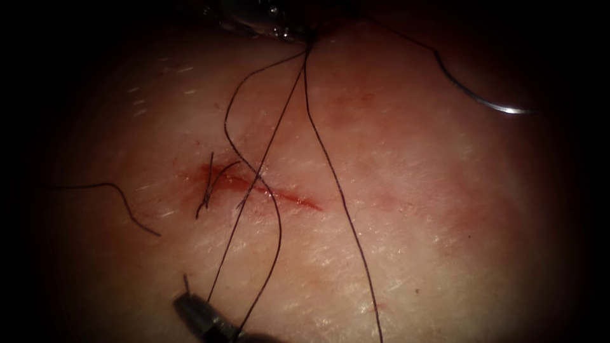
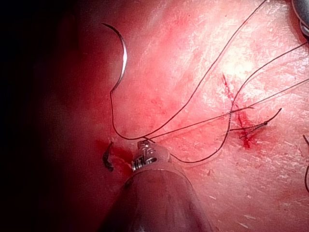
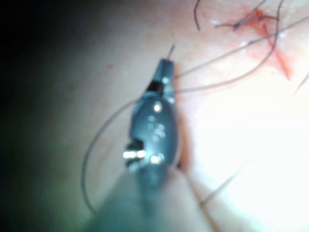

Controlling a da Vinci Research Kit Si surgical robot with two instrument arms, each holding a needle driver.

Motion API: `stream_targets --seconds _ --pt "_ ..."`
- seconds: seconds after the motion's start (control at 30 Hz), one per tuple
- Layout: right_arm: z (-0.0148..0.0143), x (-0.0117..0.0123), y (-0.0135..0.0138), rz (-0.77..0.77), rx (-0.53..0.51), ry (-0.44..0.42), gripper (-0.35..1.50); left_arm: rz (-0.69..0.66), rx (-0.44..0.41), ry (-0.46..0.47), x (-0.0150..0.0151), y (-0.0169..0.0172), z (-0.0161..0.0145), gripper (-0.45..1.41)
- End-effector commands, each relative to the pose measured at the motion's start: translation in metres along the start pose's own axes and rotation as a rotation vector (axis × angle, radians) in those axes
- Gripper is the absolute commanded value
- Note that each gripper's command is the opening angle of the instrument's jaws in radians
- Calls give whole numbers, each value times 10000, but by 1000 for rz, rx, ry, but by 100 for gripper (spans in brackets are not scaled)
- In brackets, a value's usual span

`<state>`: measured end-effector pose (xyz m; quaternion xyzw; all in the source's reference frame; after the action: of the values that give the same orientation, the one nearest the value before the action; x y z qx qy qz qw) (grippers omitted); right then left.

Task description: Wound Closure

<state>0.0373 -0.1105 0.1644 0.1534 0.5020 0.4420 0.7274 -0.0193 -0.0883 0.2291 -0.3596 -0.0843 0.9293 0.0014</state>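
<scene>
At the far edge of the endoscope view, the left tool point(image 1: 279, 28) point(image 2: 145, 145) had its jaws closed on the thread point(image 1: 330, 171) point(image 2: 193, 92), with several strands fanning out from its tip across the tissue point(image 1: 413, 222). Nearer the camera, the right tool point(image 1: 187, 305) point(image 3: 164, 67) was clamped tight on the thread too, with a short end poking out past its tip. Two of the strands ran from one tool to the other, crossing the cut point(image 1: 286, 195) point(image 2: 236, 111), where red fluid point(image 1: 219, 174) stained the skin and short thread tails stood up at its left end. The needle point(image 1: 476, 96) point(image 2: 123, 58) lay free on the surface well to the right of the cut, held by neither tool and not in the tissue, with the thread trailing from its blunt end. A loose cut end of thread point(image 1: 121, 197) lay apart, to the left of the cut
</scene>
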Motion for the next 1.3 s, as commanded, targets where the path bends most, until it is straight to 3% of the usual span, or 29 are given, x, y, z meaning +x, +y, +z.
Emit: stream_targets --seconds 0.03,0.23,1.3 --pt "2 -12 -20 2 22 -12 -35 -1 -5 3 3 13 11 -45" --pt "3 -13 -26 2 -3 -3 -35 4 -6 4 0 16 15 -45" --pt "9 -31 -54 6 83 -50 -35 13 -10 8 -4 7 13 -45"
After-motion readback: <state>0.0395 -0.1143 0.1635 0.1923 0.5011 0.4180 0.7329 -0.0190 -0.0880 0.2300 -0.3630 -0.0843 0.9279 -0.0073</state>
